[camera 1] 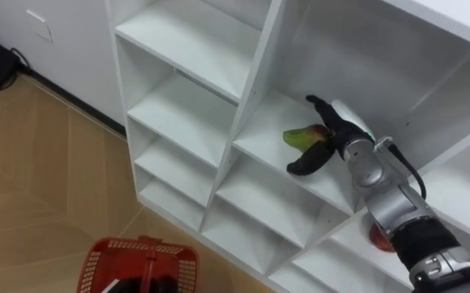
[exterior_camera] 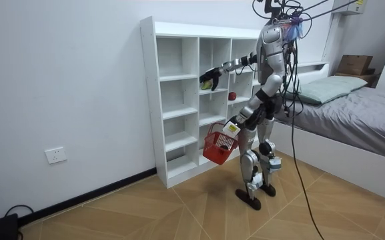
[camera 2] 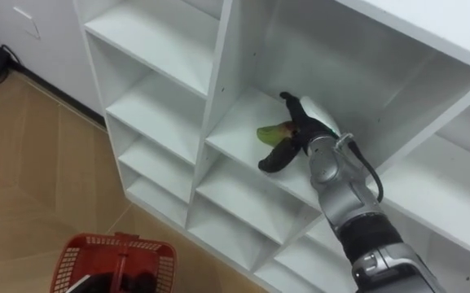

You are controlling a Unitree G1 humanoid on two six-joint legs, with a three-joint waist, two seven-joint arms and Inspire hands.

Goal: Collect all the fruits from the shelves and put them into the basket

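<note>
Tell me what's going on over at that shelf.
The humanoid stands at the white open-fronted shelf unit. Its right robot hand reaches into a middle compartment, open around a green-and-red fruit there. Its left robot hand carries a red plastic basket by the handle, low at its side. A round red fruit sits in a nearby compartment, not yet collected.

One closet (exterior_camera: 179,29), three columns wide. Two fruits in it: one green fruit (camera 1: 300,136) and one red fruit (exterior_camera: 232,96). One basket (camera 1: 104,252), red. Two hands: one right hand (camera 1: 326,142) and one left hand (exterior_camera: 229,129). Elsewhere in the room view there is one bed (exterior_camera: 372,117), one pillow (exterior_camera: 325,88), one box (exterior_camera: 354,64) and one socket (exterior_camera: 57,155) on the wall.
</note>
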